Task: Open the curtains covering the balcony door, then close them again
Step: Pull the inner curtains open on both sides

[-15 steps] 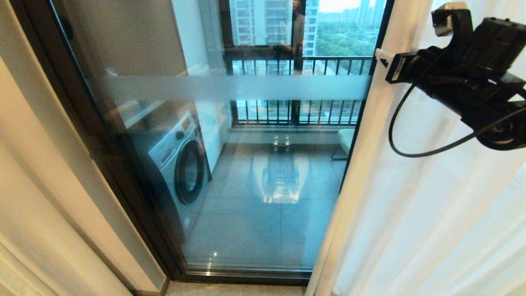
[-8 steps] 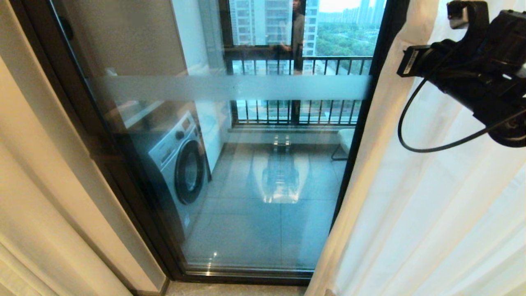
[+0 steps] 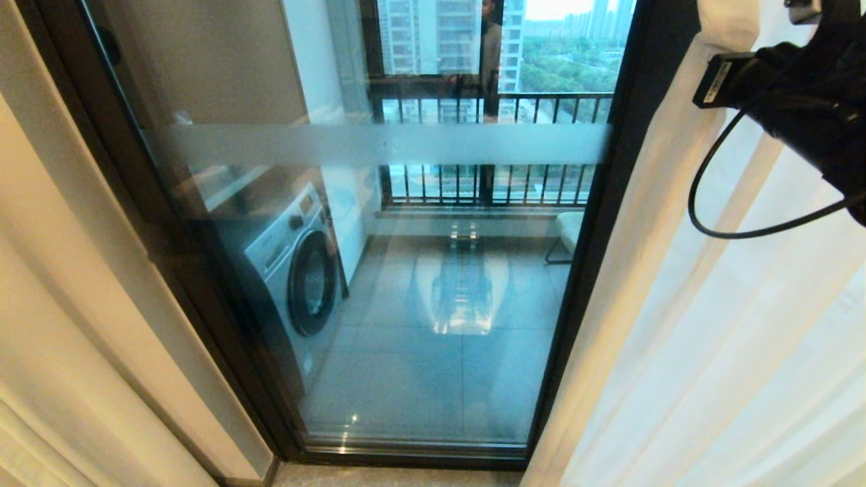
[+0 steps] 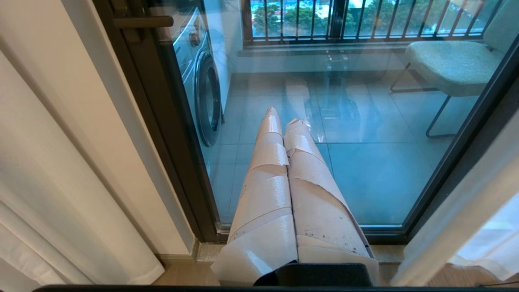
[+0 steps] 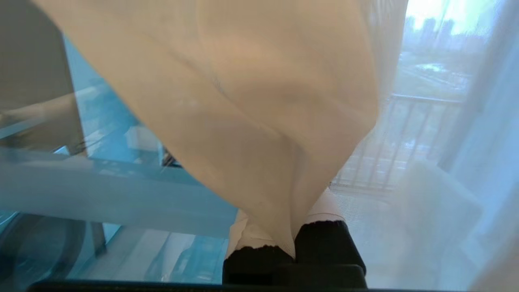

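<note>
curtains (image 5: 243, 101) sit pinched in our right pincer (image 5: 294, 239), its jaws clamped on the cream fold, the balcony door (image 3: 419, 284) bare just beside it. we judge the thin pinch could slip, or the sheer layer snag, if pulled hard. left pincer (image 4: 279, 117) closed, empty, low before the glass. no legible writing.

Right pincer (image 5: 292, 239) clamped on cream curtain (image 5: 251, 121) fold.
</note>
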You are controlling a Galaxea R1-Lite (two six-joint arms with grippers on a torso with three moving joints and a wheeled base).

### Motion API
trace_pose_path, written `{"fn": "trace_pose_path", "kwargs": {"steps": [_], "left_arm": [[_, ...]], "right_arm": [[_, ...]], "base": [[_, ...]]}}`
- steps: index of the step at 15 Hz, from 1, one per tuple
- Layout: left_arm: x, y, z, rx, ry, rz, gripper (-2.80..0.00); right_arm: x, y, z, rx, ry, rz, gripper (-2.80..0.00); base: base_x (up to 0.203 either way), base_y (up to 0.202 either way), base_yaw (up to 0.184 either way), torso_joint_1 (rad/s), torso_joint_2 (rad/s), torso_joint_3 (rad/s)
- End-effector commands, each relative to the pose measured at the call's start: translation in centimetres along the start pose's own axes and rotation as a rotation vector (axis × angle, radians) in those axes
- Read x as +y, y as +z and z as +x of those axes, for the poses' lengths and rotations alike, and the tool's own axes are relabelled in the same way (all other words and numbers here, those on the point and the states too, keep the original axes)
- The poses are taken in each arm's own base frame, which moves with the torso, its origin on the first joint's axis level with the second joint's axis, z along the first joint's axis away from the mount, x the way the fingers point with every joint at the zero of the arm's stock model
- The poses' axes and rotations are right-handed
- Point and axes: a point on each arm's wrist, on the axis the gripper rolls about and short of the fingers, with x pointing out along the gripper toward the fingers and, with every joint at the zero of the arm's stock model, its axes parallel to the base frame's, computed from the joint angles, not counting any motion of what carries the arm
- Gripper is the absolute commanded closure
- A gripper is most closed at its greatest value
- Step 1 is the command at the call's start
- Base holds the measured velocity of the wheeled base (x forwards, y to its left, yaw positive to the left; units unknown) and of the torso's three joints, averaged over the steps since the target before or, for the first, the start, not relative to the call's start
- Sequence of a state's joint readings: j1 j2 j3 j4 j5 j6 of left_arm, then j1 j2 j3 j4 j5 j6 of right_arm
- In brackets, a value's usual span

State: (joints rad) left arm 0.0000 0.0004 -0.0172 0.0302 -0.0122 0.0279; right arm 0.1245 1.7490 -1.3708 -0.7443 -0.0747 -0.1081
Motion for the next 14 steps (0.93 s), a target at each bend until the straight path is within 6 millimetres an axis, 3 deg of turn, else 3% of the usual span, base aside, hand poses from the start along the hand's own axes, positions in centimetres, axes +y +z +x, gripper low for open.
{"fn": "trace_pose_path", "kwargs": {"steps": [1, 10, 14], "left_arm": [[0.0, 0.0, 0.0, 0.000, 0.000, 0.000, 0.00], [0.0, 0.0, 0.0, 0.000, 0.000, 0.001, 0.00], [0.0, 0.0, 0.0, 0.000, 0.001, 0.000, 0.00]], "right_arm": [[-0.3, 1.1, -1.0, -0.019, -0.021, 0.000, 0.00], [-0.5, 0.2, -3.7, 0.049, -0.050, -0.006, 0.00], [-0.6, 0.0, -3.8, 0.041, -0.059, -0.005, 0.00]], "base": [[0.000, 0.000, 0.000, 0.000, 0.00, 0.000], [0.000, 0.000, 0.000, 0.000, 0.00, 0.000], [0.000, 0.000, 0.000, 0.000, 0.00, 0.000]]}}
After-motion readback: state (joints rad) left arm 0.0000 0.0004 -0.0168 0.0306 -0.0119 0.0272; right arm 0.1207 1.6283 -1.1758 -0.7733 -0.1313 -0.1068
